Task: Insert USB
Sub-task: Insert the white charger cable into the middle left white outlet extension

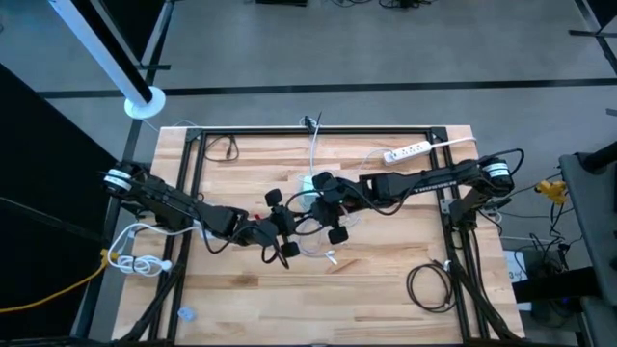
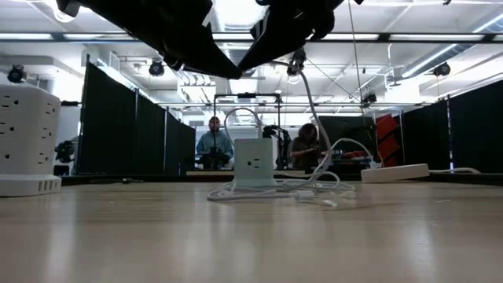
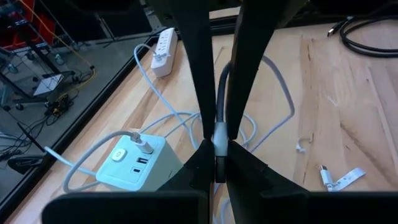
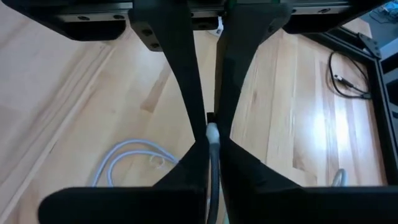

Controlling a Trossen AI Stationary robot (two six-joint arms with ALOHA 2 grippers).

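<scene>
Two claws are met above the middle of the table (image 1: 386,299), a pale butcher-block top of jointed wooden strips edged by a black metal frame. The left claw (image 3: 216,140) is clamped on a grey USB cable (image 3: 219,99) with its fingers pressed together around the cord; the right claw (image 4: 211,134) is likewise closed on the white end of a cable (image 4: 212,132). Just beyond the left claw a pale green, box-shaped charging hub (image 3: 134,163) is seen, smooth plastic, with a white plug already seated in its top face and USB ports beside it. Loose loops of white cord (image 3: 273,93) are strewn around the hub, crowding the space under both claws. Farther off from the left claw a long white power strip (image 3: 163,51) is laid near the table's edge, and a coiled black cable (image 1: 431,286) lies well apart from the right claw. In the low view, two seated people (image 2: 214,141) are visible in the room behind the hub.
</scene>
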